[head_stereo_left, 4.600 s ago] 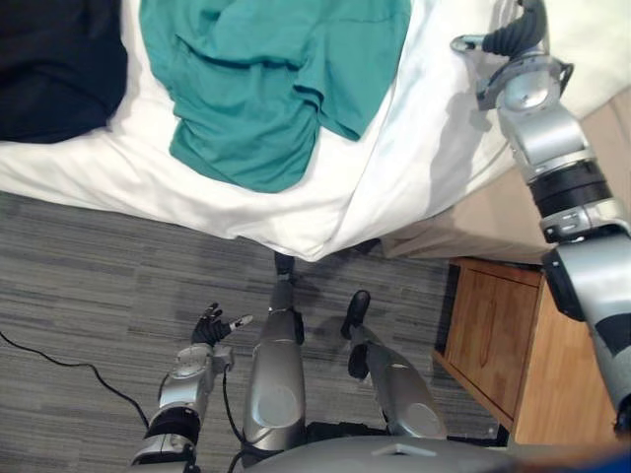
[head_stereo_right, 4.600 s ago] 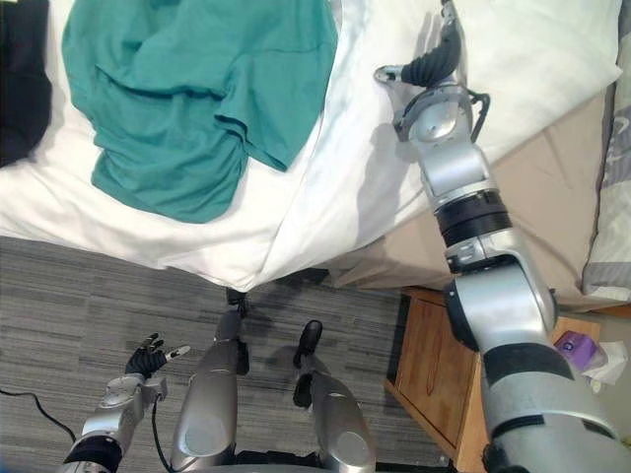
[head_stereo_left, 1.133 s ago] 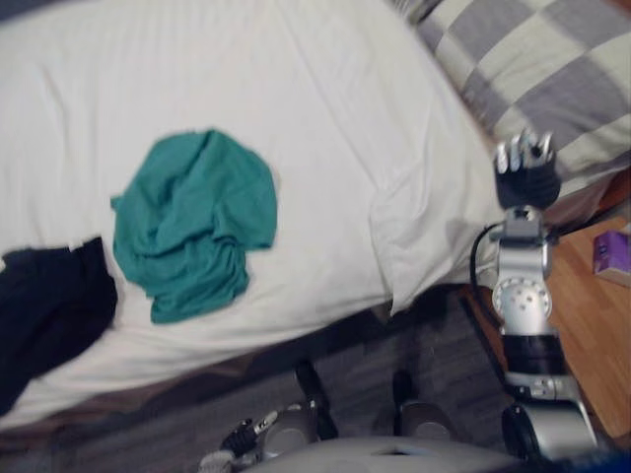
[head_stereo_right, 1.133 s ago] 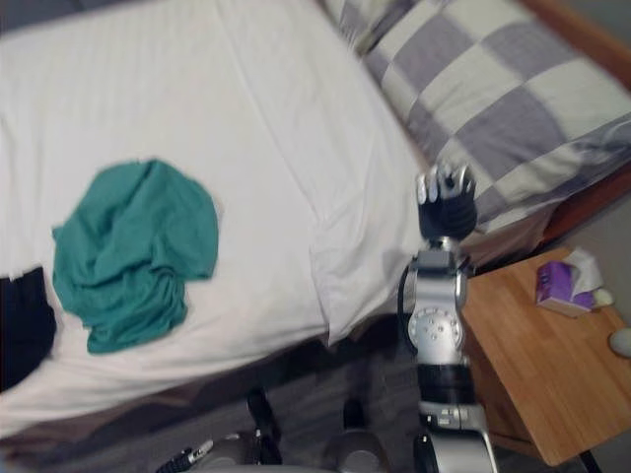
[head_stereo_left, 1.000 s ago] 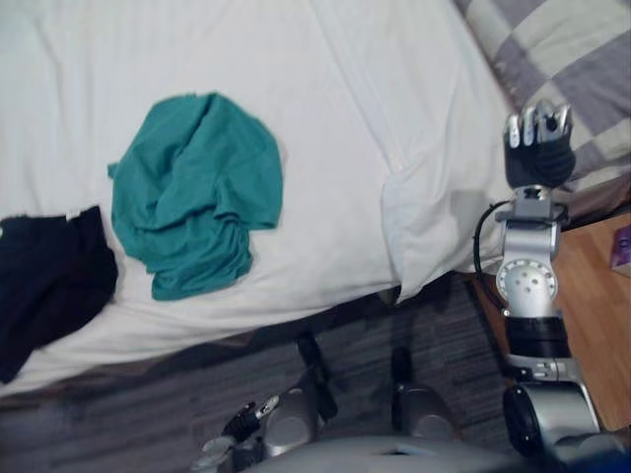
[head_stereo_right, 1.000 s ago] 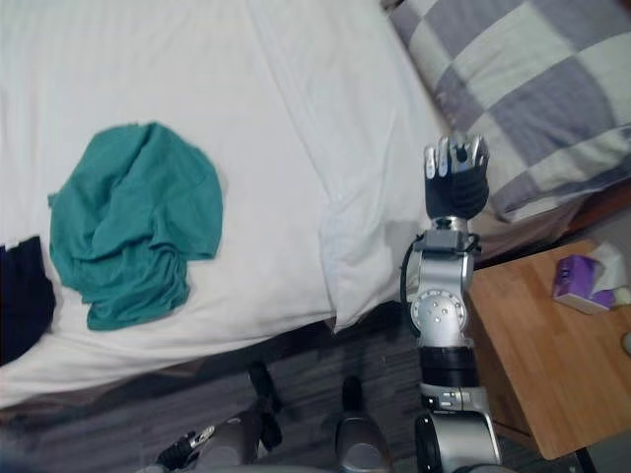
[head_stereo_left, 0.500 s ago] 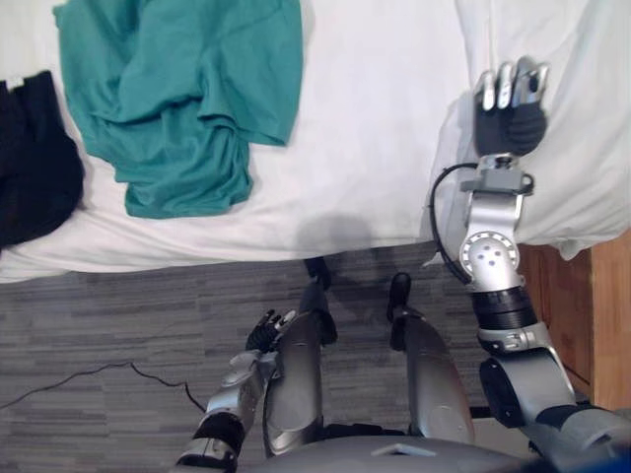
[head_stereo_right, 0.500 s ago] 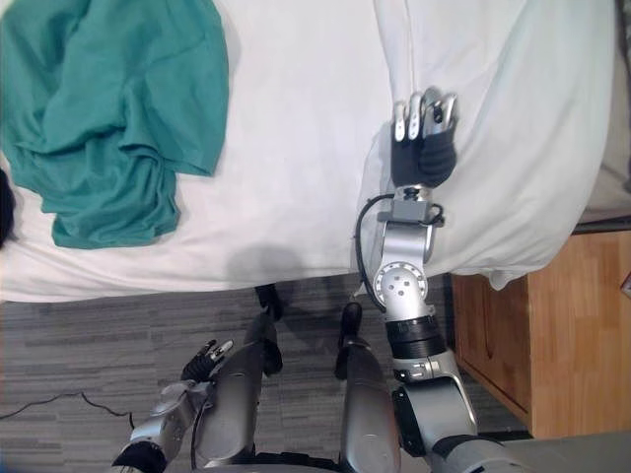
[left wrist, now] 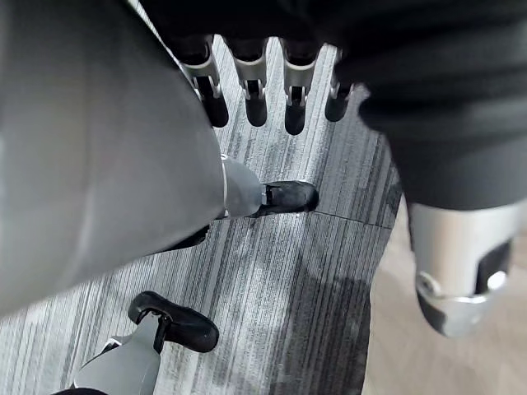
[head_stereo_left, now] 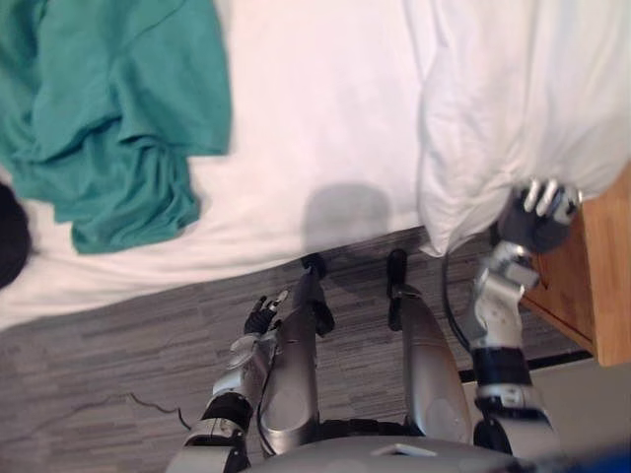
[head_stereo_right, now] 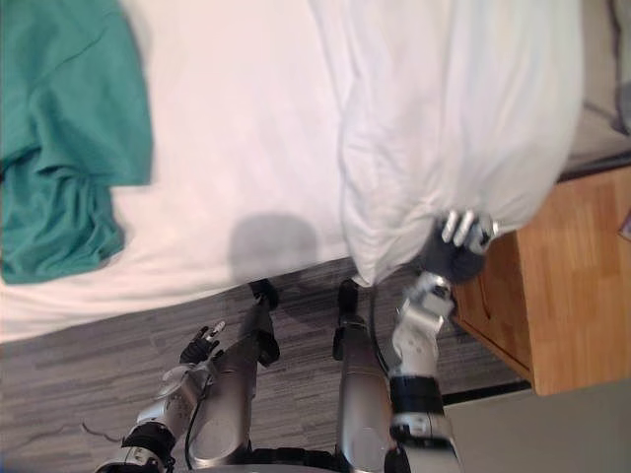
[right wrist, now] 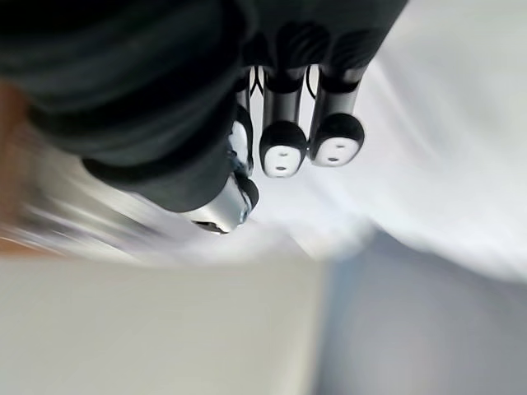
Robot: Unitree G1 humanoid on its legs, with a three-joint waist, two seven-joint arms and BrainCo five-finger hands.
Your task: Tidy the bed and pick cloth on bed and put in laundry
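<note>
A crumpled teal cloth [head_stereo_left: 99,118] lies on the white bed sheet [head_stereo_left: 315,118] at the upper left. The edge of a black cloth [head_stereo_left: 8,236] shows at the far left. A white duvet [head_stereo_left: 503,99] is bunched at the upper right and hangs over the bed's edge. My right hand [head_stereo_left: 537,212] is just below the duvet's hanging corner with its fingers [right wrist: 284,148] curled into a fist; I see nothing between them. My left hand [head_stereo_left: 264,313] hangs low over the floor, near the bed, its fingers [left wrist: 251,90] straight.
A wooden nightstand [head_stereo_right: 562,296] stands right of the bed, close to my right hand. Grey striped carpet [head_stereo_left: 99,374] covers the floor in front of the bed, with a pale floor strip [head_stereo_right: 552,434] at the lower right.
The camera has swung, so the whole picture has shifted. My right hand has dropped from in front of the duvet to its lower hanging corner, now curled. The left hand stays low and open.
</note>
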